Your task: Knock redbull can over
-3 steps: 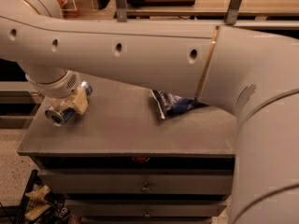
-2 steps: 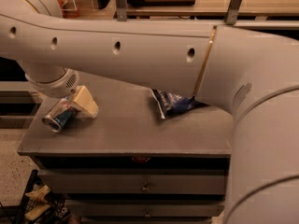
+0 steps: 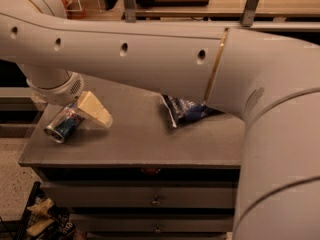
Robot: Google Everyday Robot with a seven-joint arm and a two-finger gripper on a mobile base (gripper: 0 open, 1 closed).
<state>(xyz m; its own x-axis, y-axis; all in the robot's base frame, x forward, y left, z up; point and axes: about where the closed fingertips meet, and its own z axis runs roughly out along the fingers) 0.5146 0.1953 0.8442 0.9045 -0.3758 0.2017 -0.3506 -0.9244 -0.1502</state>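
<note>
The can (image 3: 64,125) is off its base. It lies aslant near the left front corner of the table (image 3: 140,144), silver end turned to the front left and blue side up. Its far end runs under my wrist (image 3: 57,86), so I cannot see that part.

A second ago it sat higher, tucked close beneath the wrist. Since then it has dropped lower and swung out toward the table's edge. Over the last stretch it has barely shifted.

My claw (image 3: 94,110) hangs low over that same corner, just right of the can. Only its pale wedge shows. That wedge was pressed against the can's side a second ago and now stands a little further right and lower. Its upper end is still just beside the can. Whether they touch I cannot tell. How far the claw is open I cannot tell either, nor whether it has hold of anything, because the wrist covers the rest of it.

My arm (image 3: 150,54) crosses the whole view above the table as before. The bag (image 3: 184,110) lies where it did, half under the arm and well apart from the can. Drawers (image 3: 150,199) show below the tabletop.
</note>
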